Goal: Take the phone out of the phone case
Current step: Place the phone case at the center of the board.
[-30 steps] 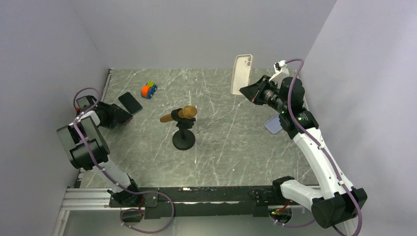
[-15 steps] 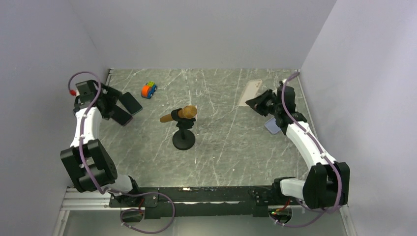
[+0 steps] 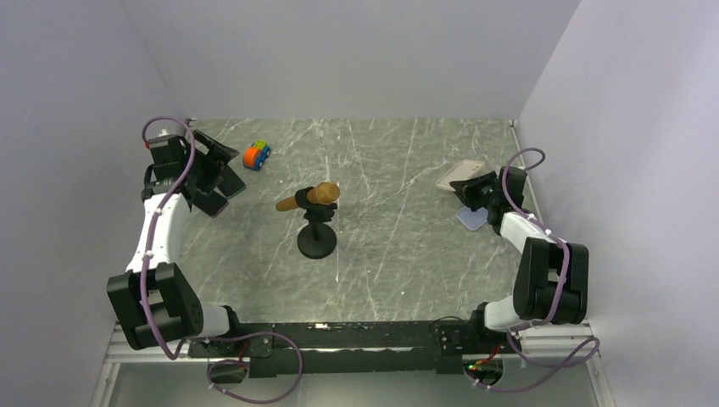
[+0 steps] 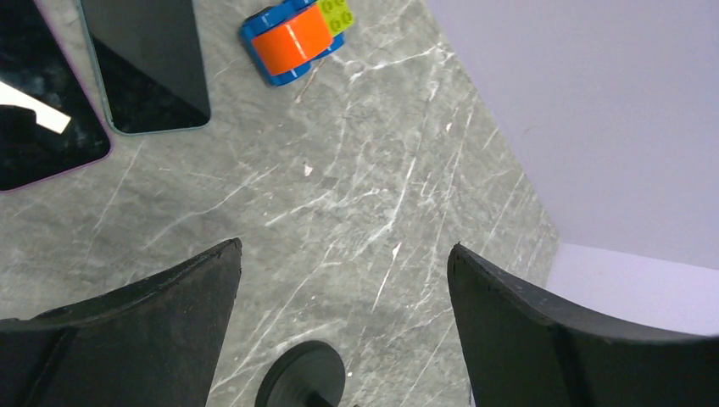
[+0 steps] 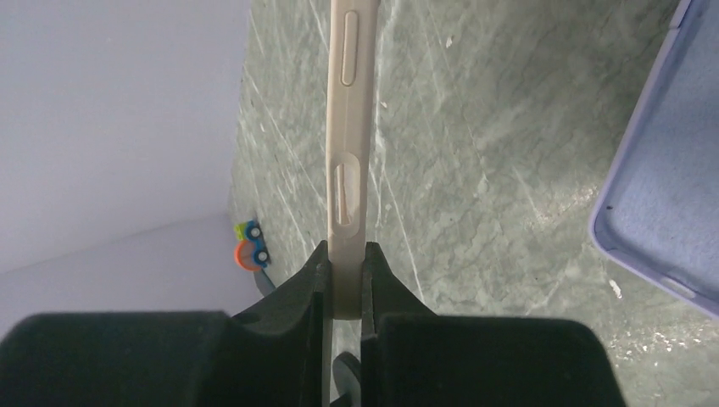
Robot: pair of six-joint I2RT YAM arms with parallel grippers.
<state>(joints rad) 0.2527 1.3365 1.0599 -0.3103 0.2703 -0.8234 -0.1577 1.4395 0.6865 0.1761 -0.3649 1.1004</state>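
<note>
I find the right hand (image 5: 346, 256) pinching the beige phone case (image 5: 349, 127) by its edge near the counter's (image 3: 381, 237) right side, and the left hand (image 4: 343, 250) spread above a bare phone (image 4: 148, 64) lying far left; separation appears done, with only release outstanding.

Phone case brought down on the right; left tool (image 3: 209, 166) moved farther back.

A second ago the right tool (image 3: 476, 185) held the cream phone case (image 3: 460, 174) high and upright over the far right part of the surface (image 3: 390, 246). It has since dropped and drawn toward the right edge, and the case is now tipped over, low and close to the stone. The right arm (image 3: 543, 254) has gone from a long raised reach to a tight fold beside the right edge. The left tool has travelled along the left edge toward the far left corner and turned inward. The left arm (image 3: 161, 229) has unfolded into a straighter line along that edge.
</note>
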